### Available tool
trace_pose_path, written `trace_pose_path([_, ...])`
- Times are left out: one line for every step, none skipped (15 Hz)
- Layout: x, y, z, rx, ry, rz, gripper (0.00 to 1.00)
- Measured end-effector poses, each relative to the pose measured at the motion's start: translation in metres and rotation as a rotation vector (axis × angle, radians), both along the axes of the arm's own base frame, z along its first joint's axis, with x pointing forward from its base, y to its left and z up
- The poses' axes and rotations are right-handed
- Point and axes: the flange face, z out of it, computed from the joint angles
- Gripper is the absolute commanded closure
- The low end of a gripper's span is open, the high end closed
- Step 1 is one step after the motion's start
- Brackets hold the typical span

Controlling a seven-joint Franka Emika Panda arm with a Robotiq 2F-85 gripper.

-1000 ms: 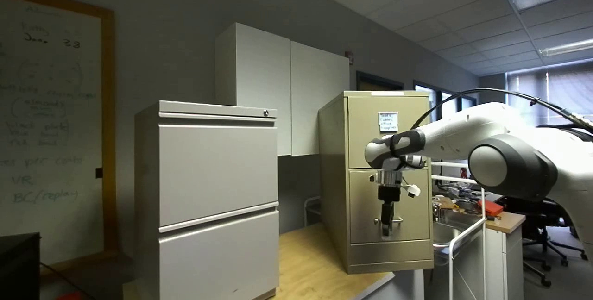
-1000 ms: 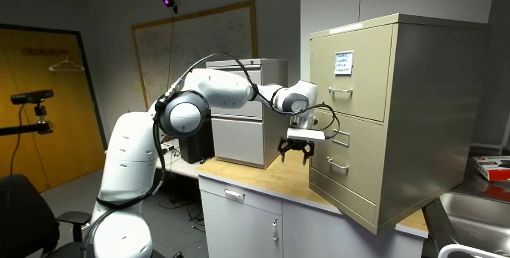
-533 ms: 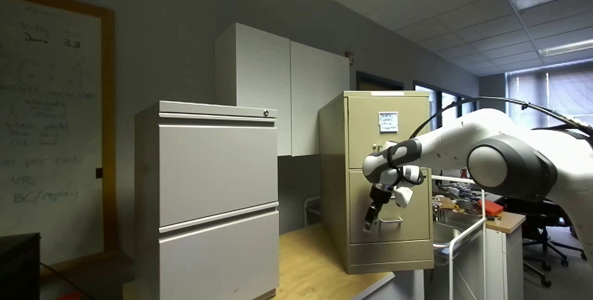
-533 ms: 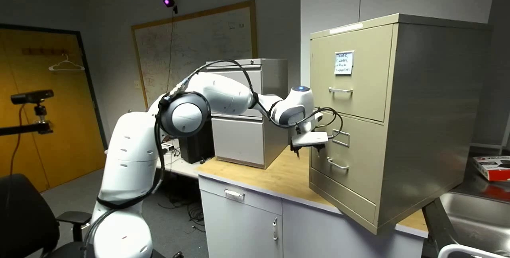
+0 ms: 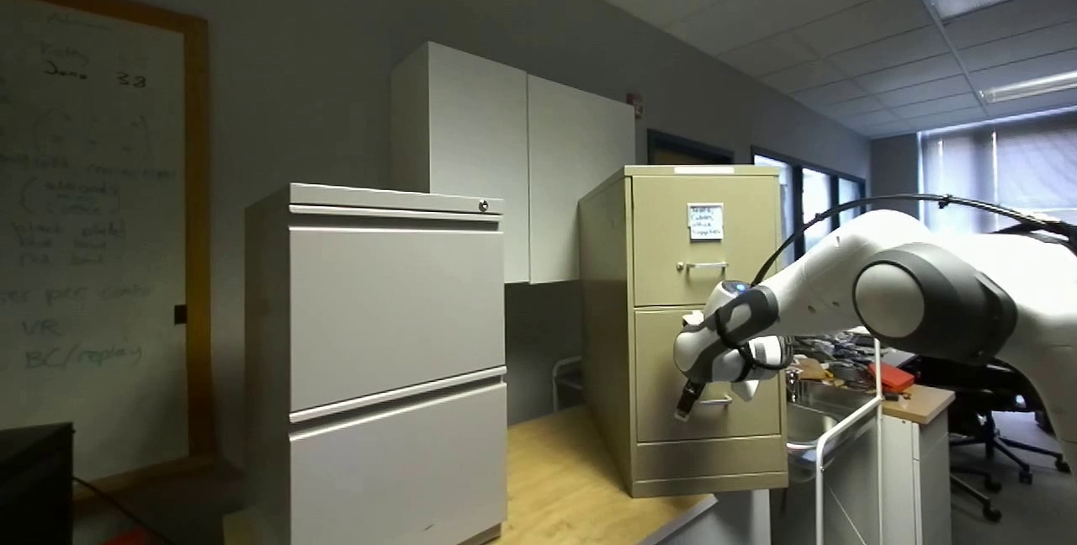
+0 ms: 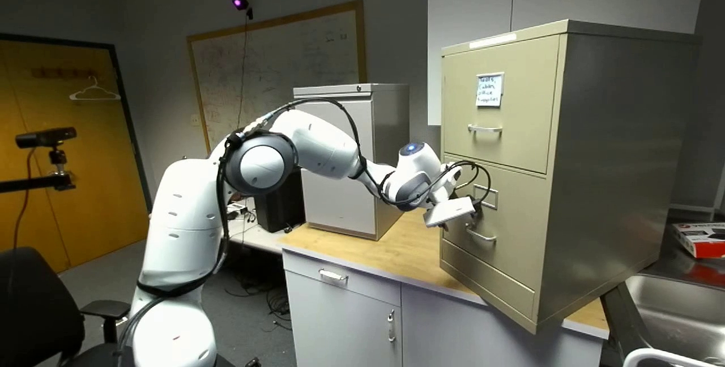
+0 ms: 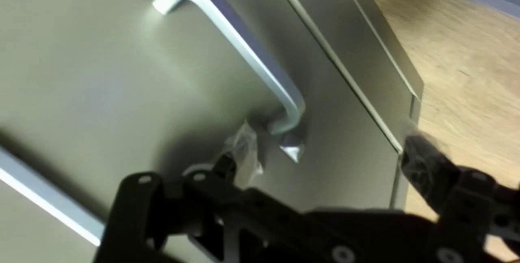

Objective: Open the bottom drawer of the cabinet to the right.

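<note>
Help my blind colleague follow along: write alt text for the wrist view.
Open gripper close to, but not gripping, a slanting silver handle on a tan drawer front; a wooden countertop shows at right.

A light-grey cabinet (image 5: 395, 301) (the two-drawer one) stands on a wooden countertop (image 5: 564, 478).

The arm (image 6: 320, 143) is white, its joints (image 6: 260, 166) grey-ringed, cables (image 5: 944, 201) and hand (image 7: 328, 133) black.
</note>
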Motion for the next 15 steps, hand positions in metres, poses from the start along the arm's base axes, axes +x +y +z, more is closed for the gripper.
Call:
trace_pose_path([-0.006, -0.008, -0.005, -0.041, -0.010, -0.016, 0.00])
trace_pose_path([-0.013, -0.018, -0.009, -0.081, -0.015, -0.032, 0.00])
trace_pose_path([-0.020, -0.030, -0.013, -0.118, -0.019, -0.051, 0.00])
trace_pose_path([-0.027, -0.042, -0.016, -0.152, -0.024, -0.072, 0.00])
trace_pose_path([-0.033, -0.054, -0.017, -0.176, -0.032, -0.095, 0.00])
trace_pose_path([-0.038, -0.064, -0.016, -0.191, -0.038, -0.118, 0.00])
trace_pose_path([-0.042, -0.071, -0.015, -0.200, -0.044, -0.138, 0.00])
trace_pose_path([-0.043, -0.075, -0.015, -0.203, -0.049, -0.152, 0.00])
trace_pose_path([-0.043, -0.076, -0.015, -0.203, -0.054, -0.161, 0.00])
trace_pose_path([-0.042, -0.075, -0.016, -0.200, -0.057, -0.168, 0.00])
trace_pose_path([-0.041, -0.073, -0.016, -0.196, -0.061, -0.175, 0.00])
trace_pose_path([-0.039, -0.070, -0.017, -0.188, -0.063, -0.181, 0.00])
trace_pose_path([-0.037, -0.066, -0.018, -0.174, -0.065, -0.192, 0.00])
trace_pose_path([-0.034, -0.061, -0.020, -0.157, -0.065, -0.200, 0.00])
trace_pose_path([-0.031, -0.056, -0.021, -0.138, -0.061, -0.206, 0.00])
